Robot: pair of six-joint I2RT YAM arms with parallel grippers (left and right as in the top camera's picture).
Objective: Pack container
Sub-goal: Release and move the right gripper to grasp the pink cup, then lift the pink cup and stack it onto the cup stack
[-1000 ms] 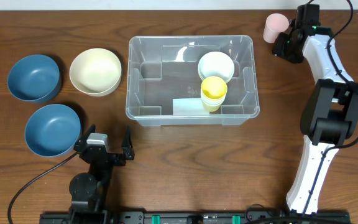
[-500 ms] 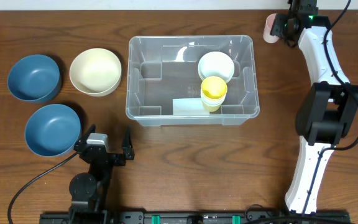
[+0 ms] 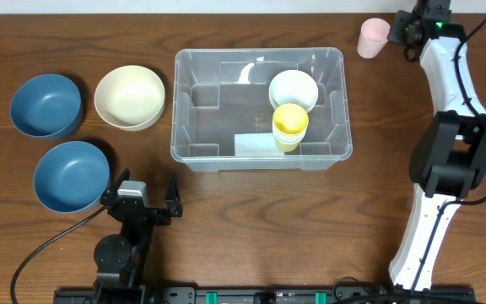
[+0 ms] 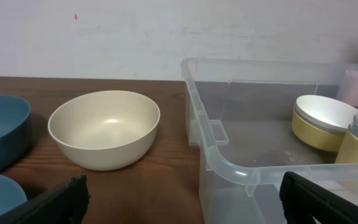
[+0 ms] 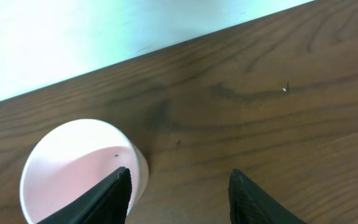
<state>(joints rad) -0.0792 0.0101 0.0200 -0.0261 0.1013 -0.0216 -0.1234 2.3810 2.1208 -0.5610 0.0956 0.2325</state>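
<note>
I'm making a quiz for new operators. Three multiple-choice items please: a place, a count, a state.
1. Where is the pink cup?
A) in the container
B) held in the air
C) on the table, right of the container

2. How many blue bowls are there?
A) two
B) one
C) three

3. The right gripper is:
A) shut on the cup
B) open
C) shut on a bowl

Answers: C, it stands on bare wood outside the container. A, both sit at the left. B, its fingers stand apart with the cup beside one.
</note>
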